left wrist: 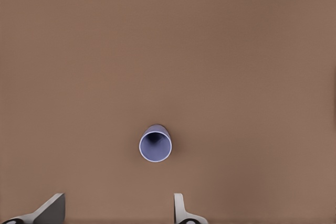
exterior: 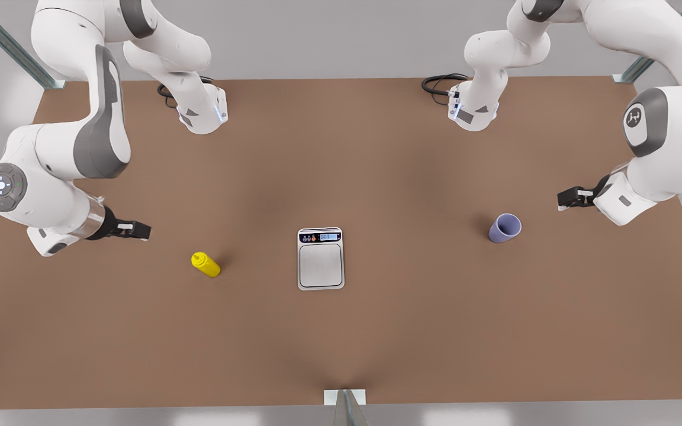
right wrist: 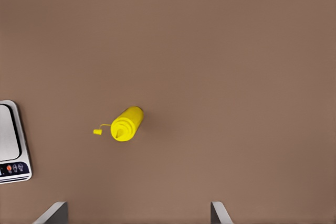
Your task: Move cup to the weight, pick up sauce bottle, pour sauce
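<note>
While both arms hang above the brown table (exterior: 376, 331), neither holds anything. The left gripper (exterior: 566, 199) — on the front view's right — hovers above the table near its right edge, its fingers (left wrist: 179, 209) spread wide with bare table between them in the left wrist view. Just beyond it, toward the middle, the cup (exterior: 504, 228) stands upright on the table, its dark inside showing; it is near the gripper but apart from it.

The right gripper (exterior: 140, 229) hovers on the front view's left, at about the same height, and its fingers (right wrist: 216, 212) are also wide apart in the right wrist view. A little nearer the camera and toward the middle stands the bottle (exterior: 205, 264), upright on the table, with a small yellow tethered cap (right wrist: 97, 131) hanging out beside its nozzle.

Between cup and bottle, well apart from both, the scale (exterior: 321, 258) lies flat at the table's centre — display strip and coloured buttons at its far end, plate bare. One corner of it shows in the right wrist view.
</note>
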Motion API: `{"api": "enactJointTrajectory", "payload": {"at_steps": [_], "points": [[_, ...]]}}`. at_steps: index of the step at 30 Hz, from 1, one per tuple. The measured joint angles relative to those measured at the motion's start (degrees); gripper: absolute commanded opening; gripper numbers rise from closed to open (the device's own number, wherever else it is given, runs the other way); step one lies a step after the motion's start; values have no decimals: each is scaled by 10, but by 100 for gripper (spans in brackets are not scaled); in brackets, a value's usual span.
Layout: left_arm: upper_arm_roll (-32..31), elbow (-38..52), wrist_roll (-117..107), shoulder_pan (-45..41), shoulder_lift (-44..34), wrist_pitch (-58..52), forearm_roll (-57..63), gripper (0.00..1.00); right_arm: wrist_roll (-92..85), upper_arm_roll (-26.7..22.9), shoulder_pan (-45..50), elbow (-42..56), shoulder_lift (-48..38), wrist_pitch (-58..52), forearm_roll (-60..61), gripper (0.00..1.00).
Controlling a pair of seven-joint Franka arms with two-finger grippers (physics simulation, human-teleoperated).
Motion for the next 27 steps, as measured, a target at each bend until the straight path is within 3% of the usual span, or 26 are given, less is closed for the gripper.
{"api": "enactJointTrajectory", "payload": {"at_steps": [3, 8, 12, 18, 27], "points": [[1, -20, 0, 1, 3, -3, 0, 100, -1, 7, 9, 1, 0, -13, 2, 100], [1, -290, 3, -2, -43, 241, 0, 100, 2, 6, 25, 2, 0, -14, -5, 100], [24, -401, 11, 12, -40, 397, -1, 100, -70, 6, -6, 2, 2, -39, 116, 100], [24, -465, 11, -2, -23, 461, -2, 100, -367, 6, -36, 23, 3, -72, 145, 100], [25, -469, 12, -1, 18, 463, -3, 100, -989, 2, -135, 17, 107, -20, 407, 100]]}}
